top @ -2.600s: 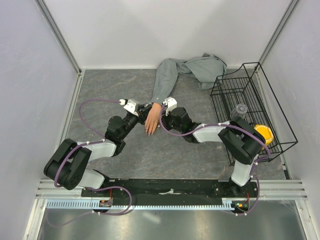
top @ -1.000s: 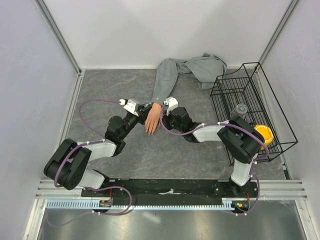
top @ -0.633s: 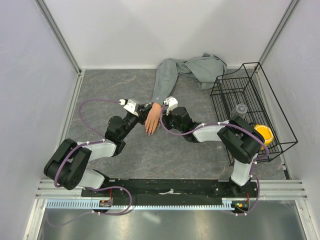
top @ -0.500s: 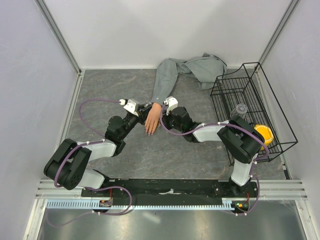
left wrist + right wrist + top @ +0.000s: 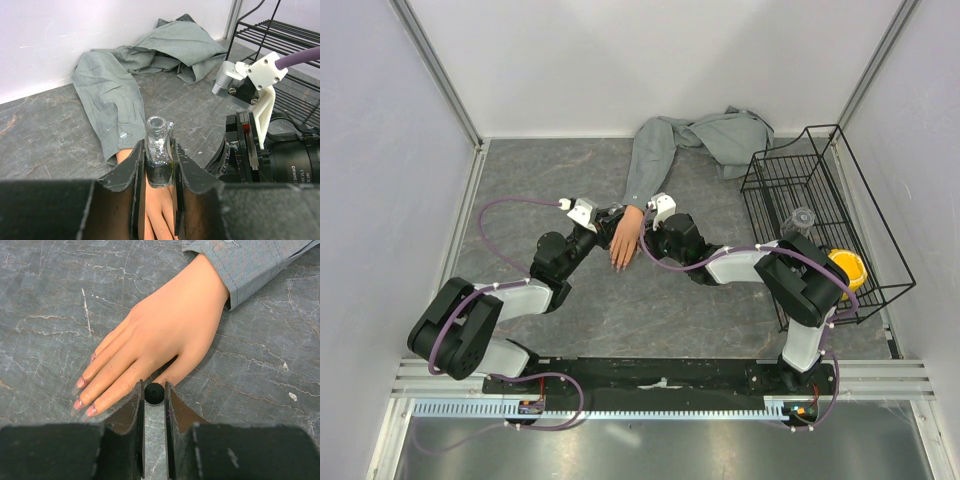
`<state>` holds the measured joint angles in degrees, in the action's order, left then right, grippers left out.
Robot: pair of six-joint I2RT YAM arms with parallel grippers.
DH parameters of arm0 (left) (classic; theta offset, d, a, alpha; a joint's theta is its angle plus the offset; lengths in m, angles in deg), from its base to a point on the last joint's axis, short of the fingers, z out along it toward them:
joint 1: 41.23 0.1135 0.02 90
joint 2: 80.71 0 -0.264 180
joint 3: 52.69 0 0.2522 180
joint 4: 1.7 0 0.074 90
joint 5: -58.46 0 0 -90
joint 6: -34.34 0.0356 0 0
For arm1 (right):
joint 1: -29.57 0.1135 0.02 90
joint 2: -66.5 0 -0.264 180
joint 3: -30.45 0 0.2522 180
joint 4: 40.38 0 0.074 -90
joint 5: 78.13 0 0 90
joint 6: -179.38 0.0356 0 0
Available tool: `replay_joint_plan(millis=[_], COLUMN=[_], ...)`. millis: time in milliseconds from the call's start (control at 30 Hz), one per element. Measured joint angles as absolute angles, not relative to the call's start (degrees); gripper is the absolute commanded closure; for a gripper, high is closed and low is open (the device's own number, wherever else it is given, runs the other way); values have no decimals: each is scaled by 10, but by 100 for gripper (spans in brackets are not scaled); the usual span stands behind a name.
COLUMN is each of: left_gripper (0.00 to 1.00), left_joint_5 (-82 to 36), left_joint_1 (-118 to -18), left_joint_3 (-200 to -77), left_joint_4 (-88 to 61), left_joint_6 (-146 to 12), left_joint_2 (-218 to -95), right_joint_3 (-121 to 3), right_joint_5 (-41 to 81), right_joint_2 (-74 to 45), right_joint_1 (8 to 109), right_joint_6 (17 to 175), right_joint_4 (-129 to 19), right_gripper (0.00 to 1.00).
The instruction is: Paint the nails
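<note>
Lying palm-down on the grey table (image 5: 50, 300), the mannequin hand (image 5: 165, 335) is pointing its nails (image 5: 78, 404) toward the arms' bases, with its wrist sitting in a grey sleeve (image 5: 250, 265). The right gripper (image 5: 154, 405) is pinching a small black round piece (image 5: 154, 392) just beside the thumb. The left gripper (image 5: 159, 165) is clamping an uncapped small glass bottle (image 5: 159, 150) upright at the hand's other side, and a black wire basket (image 5: 810, 210) is standing well apart to the right.
</note>
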<state>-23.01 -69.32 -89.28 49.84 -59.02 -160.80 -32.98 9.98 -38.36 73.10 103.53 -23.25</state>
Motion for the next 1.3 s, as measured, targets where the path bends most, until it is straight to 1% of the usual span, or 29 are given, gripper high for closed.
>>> replay_joint_plan(millis=[1300], left_gripper=[98], left_joint_5=[-230], left_joint_1=[-693], left_joint_3=[-893], left_joint_4=[498], left_joint_6=[-590], left_joint_2=[-1610], right_joint_3=[-330], right_joint_5=[99], right_joint_2=[-370], right_joint_1=[731], right_joint_6=[1035], right_joint_4=[-234], right_gripper=[100])
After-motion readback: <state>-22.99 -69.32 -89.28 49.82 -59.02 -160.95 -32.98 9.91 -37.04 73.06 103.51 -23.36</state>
